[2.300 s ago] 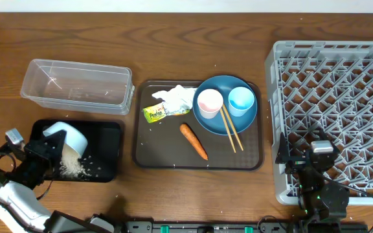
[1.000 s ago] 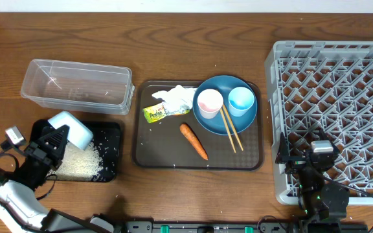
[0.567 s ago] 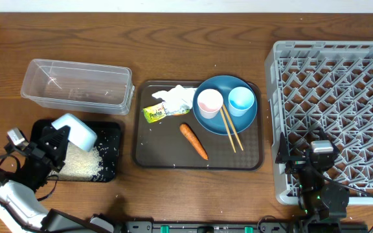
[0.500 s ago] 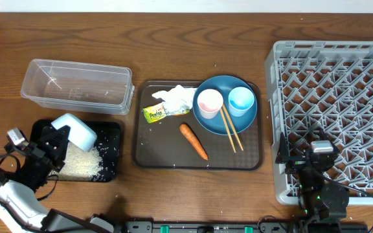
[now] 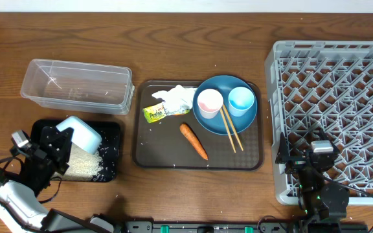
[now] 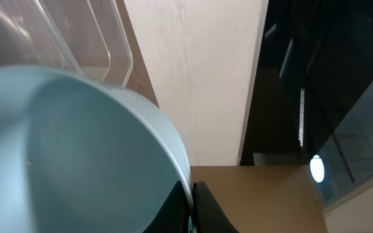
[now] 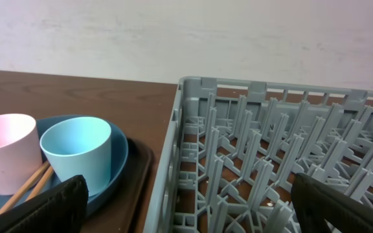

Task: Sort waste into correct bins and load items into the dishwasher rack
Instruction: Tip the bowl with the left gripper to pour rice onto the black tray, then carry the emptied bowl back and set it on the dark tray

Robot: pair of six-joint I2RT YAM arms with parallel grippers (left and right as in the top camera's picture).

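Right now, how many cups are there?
2. The pink cup and the light blue cup stand side by side on the blue plate; none seems hidden.

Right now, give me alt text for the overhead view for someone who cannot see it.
Jaws of the left arm grip a light blue bowl over a black tray of rice. A brown tray carries a carrot, tissue, wrapper and a blue plate with two cups and chopsticks; a grey rack fills the right.

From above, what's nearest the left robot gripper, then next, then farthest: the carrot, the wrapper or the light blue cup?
From the left gripper:
1. wrapper, left end of the brown tray.
2. carrot, middle of the tray.
3. light blue cup, on the blue plate, right end.
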